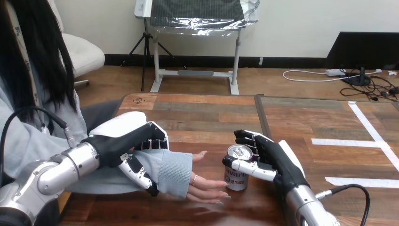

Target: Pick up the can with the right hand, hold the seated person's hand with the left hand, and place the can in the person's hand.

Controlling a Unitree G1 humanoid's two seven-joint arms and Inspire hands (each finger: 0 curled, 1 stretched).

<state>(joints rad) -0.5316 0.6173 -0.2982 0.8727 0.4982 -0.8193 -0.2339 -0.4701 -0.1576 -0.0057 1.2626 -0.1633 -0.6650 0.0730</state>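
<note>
Lower left, the left robot hand (pixel 123 137) clasps the person's wrist (pixel 175 172). Lower centre, the right robot hand (pixel 277 162) is open around the can (pixel 237 172), seemingly standing on the surface (pixel 211 117) beside the person's hand (pixel 209 187); gripping, lifting and placing remain

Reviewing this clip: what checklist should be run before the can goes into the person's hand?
1. Grip: right hand curled round the can: not ok.
2. Can upright, standing on the table: ok.
3. Hold: left hand curled round the person's forearm: ok.
4. The person's hand open, fingers straight, close beside the can: ok.
5. Palm turned up to receive: not ok.
6. Can lifted off the table: not ok.
</note>
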